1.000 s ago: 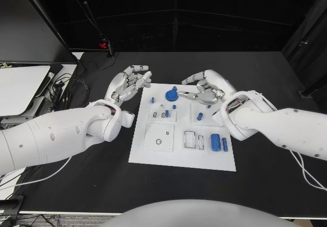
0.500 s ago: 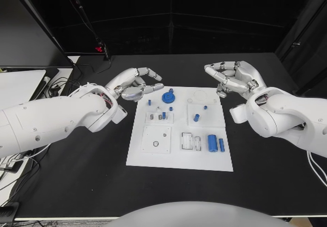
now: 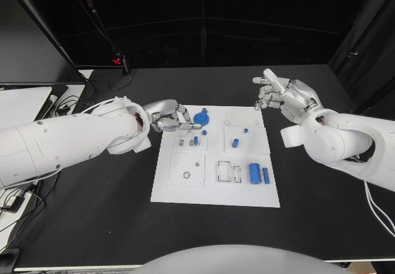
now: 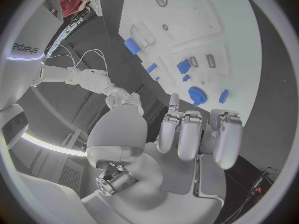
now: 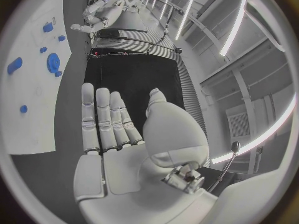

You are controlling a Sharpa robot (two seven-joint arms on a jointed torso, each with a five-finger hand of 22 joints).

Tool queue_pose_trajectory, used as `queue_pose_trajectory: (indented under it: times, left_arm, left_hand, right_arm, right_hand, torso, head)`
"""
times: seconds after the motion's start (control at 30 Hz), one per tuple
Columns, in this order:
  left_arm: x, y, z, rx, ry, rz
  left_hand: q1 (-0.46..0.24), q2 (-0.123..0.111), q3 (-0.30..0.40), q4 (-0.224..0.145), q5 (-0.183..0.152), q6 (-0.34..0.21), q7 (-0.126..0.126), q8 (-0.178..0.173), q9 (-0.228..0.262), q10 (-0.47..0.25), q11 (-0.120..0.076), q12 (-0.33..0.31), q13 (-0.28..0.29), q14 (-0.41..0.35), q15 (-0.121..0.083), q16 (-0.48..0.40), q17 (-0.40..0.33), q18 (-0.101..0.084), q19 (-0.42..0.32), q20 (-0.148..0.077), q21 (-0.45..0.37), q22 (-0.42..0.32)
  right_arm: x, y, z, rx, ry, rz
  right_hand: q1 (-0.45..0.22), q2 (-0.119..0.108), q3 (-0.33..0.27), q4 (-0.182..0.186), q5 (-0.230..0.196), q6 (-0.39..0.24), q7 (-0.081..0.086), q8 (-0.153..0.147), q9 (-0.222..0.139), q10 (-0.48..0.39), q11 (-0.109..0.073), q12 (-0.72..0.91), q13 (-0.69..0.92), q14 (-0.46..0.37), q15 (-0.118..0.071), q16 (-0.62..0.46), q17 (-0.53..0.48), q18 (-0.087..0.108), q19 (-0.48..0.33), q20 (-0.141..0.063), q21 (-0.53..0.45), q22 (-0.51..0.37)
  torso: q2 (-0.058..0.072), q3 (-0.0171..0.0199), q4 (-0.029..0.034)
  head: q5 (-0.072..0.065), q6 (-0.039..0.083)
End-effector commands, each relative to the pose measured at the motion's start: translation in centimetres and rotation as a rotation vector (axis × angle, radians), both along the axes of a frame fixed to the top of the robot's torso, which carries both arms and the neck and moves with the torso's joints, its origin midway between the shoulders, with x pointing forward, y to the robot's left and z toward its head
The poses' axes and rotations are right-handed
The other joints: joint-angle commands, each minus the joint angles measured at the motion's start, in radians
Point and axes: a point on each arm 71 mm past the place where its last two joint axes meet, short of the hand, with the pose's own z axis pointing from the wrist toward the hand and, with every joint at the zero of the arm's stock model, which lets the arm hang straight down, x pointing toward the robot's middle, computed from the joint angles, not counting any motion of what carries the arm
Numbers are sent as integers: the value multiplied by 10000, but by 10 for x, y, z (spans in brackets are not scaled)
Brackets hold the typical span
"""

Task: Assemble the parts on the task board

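Observation:
The white task board [image 3: 188, 188] lies mid-table. On its far part sit a blue gear [image 3: 202, 118] and short blue pegs [image 3: 236, 142]; two blue cylinders [image 3: 254, 172] lie near its right edge. My left hand [image 3: 173, 121] hovers at the board's far left edge, just left of the gear, fingers curled in with nothing in them. My right hand [image 3: 284, 94] is off the board's far right corner, fingers stretched and apart, holding nothing. The left wrist view shows the curled fingers [image 4: 190, 134] above the gear [image 4: 197, 94]. In the right wrist view the flat hand [image 5: 112, 129] lies beside the board [image 5: 31, 109].
Recessed slots [image 3: 186, 169] mark the board's near half. A white object [image 3: 16, 97] and loose cables [image 3: 82, 103] lie at the table's left edge. Bare black table [image 3: 321, 217] surrounds the board.
My right hand has left the gear area, moved off the board to the right and spread flat. My left hand has drawn closer to the board's far left edge and curled its fingers.

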Motion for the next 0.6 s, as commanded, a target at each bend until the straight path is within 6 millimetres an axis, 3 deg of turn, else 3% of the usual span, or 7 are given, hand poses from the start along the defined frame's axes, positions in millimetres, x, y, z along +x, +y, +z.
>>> queue_pose_trajectory:
  times: [0.03,0.13,0.23,0.4,0.6]
  left_arm:
    - [1,1,-8,1689,490,99]
    - [4,-2,-10,1957,523,214]
    - [6,-5,-10,2101,501,375]
    - [10,-6,-12,2424,593,720]
    - [11,-11,-15,2787,864,721]
  left_hand:
    - [-174,-66,162,-33,-76,-86,-105,405,411,1044,-102,34,2627,1046,-151,8,2626,-61,1058,-137,30,2625]
    - [-235,9,238,-15,-119,-102,-152,682,710,1044,-150,34,2627,1046,-190,8,2626,-61,1058,-174,30,2625]
    - [-276,82,257,-17,-129,-107,-186,861,915,1044,-183,34,2627,1046,-219,8,2626,-61,1058,-200,30,2625]
    - [-348,172,211,-23,-95,-52,-311,1439,1591,1044,-303,34,2627,1046,-323,8,2626,-61,1058,-289,30,2625]
    - [-409,412,191,-26,-145,-29,-402,1721,2036,1044,-388,34,2627,1046,-401,8,2626,-61,1058,-360,30,2625]
  right_arm:
    - [0,0,0,896,166,212]
    - [-1,-1,-1,940,241,235]
    - [-1,-1,-3,964,300,272]
    - [-1,-2,-5,980,389,317]
    - [-1,-3,-5,968,439,309]
  right_hand:
    - [17,102,-53,9,-44,-81,-24,57,11,-64,17,-27,-102,-73,13,-32,-89,98,-27,20,-57,-46]
    - [21,114,-67,8,-39,-94,-21,84,11,-64,17,-23,-156,-83,15,-29,-132,98,-27,22,-75,-69]
    - [23,128,-76,7,-35,-109,-9,102,10,-66,20,-21,-196,-88,16,-24,-164,98,-26,23,-86,-85]
    - [38,151,-89,1,-31,-155,13,128,5,-72,27,-14,-272,-93,20,-8,-222,98,-18,27,-104,-114]
    - [45,165,-96,-1,-31,-184,19,141,1,-75,31,-10,-314,-94,23,3,-253,99,-11,29,-112,-129]
  torso:
    - [-1,-8,-6]
    - [0,-3,35]
    - [-1,-20,6]
    - [1,-13,10]
    - [3,-9,29]
  head:
    - [32,10]
    - [-2,32]
    - [21,39]
    - [1,36]
    - [-25,27]
